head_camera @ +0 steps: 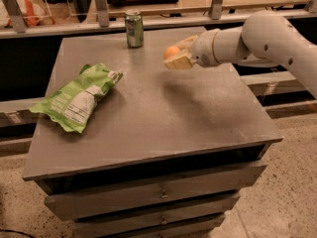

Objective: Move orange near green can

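A crinkled green chip bag (77,102) lies flat on the grey bench (198,128), left of the green can (133,29) and well forward of it, playing no part in the job. The green can itself stands upright close to the bench's back edge, nothing touching it. To the right of the can and a little forward, the orange (172,51) sits in the robot's gripper (174,56), whose pale fingers (182,62) are closed around the fruit. It appears to hang clear of the bench top, with a soft shadow on the surface beneath it. The white arm (257,36) reaches in from the far right, pointing toward the can.

By this view the pickup is done and the carry looks well advanced: the orange is near the can, though a clear gap of bare bench separates them. What remains, by the look of it, is a short further move toward the can, lowering the orange to the bench beside it without knocking it, and letting go.
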Motion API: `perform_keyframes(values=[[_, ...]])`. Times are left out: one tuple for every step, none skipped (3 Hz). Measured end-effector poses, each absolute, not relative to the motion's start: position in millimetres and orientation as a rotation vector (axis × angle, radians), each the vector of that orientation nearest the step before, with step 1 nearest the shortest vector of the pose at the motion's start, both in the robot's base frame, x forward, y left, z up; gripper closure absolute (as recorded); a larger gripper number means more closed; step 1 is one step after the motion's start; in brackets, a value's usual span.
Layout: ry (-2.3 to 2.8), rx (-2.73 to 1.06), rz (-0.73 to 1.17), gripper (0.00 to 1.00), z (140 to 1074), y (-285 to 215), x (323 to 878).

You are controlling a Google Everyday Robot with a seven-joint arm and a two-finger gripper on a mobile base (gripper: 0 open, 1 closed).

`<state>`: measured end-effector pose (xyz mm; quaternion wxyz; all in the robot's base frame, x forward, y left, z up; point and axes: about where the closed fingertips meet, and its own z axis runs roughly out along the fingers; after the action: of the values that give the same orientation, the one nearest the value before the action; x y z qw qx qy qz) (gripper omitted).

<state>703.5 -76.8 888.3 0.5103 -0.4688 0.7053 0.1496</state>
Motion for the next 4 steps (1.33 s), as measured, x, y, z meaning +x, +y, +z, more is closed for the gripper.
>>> perform_keyframes(values=[[1.673, -1.087, 0.302, 1.0, 903.3, -72.1, 736.7], [1.69, -1.058, 0.267, 1.0, 904.2, -70.5, 766.8], [1.742, -1.041, 0.278, 1.0, 889.3, -68.4, 792.7], [1.791, -1.038, 0.301, 1.0, 871.9, -63.4, 814.5]])
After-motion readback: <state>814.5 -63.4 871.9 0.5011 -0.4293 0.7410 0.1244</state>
